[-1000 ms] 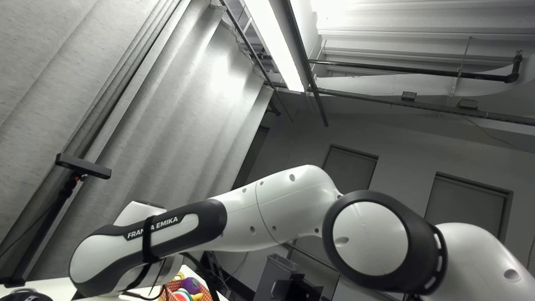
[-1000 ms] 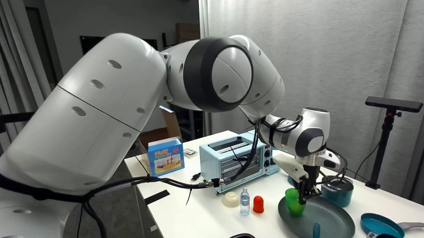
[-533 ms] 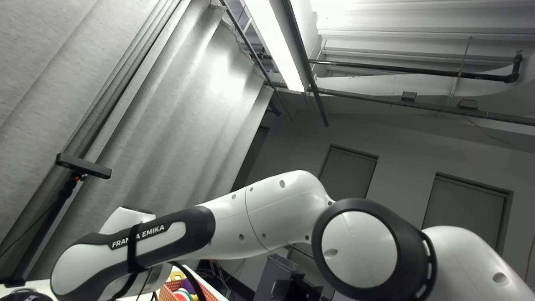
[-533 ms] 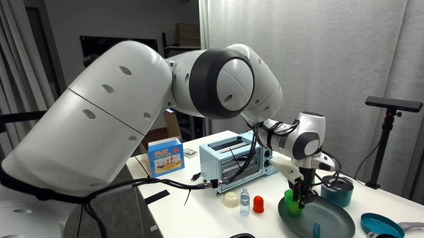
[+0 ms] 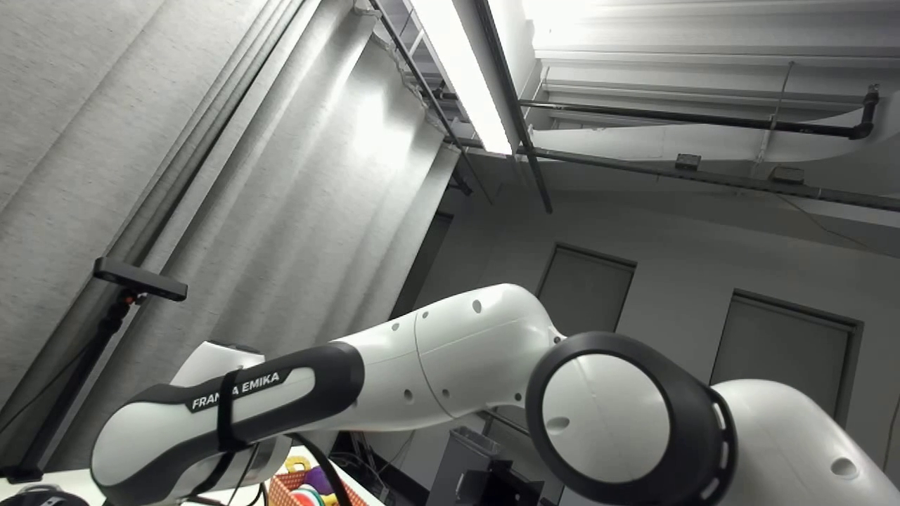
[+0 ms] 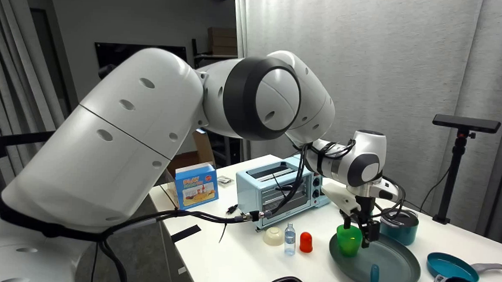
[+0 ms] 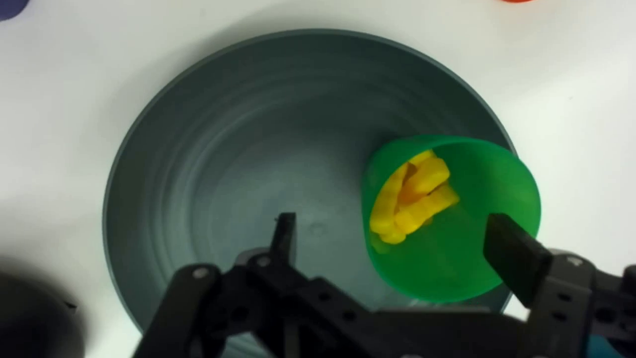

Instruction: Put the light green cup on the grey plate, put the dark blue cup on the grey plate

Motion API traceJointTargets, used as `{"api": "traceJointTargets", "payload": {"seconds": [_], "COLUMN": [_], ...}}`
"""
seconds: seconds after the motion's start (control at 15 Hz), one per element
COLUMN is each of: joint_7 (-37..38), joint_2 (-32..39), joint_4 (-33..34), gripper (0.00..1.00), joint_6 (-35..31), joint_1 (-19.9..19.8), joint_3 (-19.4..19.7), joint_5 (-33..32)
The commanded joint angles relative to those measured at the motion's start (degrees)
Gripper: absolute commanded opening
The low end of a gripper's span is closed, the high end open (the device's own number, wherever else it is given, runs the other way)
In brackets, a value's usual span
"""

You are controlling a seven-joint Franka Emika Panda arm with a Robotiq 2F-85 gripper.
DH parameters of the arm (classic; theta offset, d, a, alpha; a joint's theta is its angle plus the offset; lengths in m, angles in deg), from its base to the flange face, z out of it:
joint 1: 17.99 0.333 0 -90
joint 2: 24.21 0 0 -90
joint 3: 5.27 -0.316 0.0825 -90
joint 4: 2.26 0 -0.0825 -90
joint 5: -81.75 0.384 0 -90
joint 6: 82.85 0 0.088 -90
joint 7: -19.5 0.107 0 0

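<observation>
One light green cup rests on the grey plate, near its edge, and contains yellow pieces; the jaws stand spread wide.

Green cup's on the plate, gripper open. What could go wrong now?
On retreat, the open gripper might catch the green cup, which it overlaps in the wrist view.
Tipping could spill the yellow pieces inside.
The cup sits toward one side of the grey plate, so a nudge might push it off.
</observation>
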Motion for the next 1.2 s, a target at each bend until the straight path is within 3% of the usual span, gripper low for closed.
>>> {"api": "traceJointTargets", "payload": {"seconds": [0.0, 0.33, 1.13], "joint_7": [0.68, 1.38, -0.28], "joint_2": [-2.73, -7.21, -20.32], "joint_4": [-1.21, -4.93, -24.07], "gripper": [1.00, 1.00, 1.00], "joint_6": [0.81, 0.42, 0.09], "joint_1": [0.28, 0.88, 0.22], "joint_3": [0.76, 0.79, 0.73], "joint_5": [-0.03, -0.15, -1.37]}}
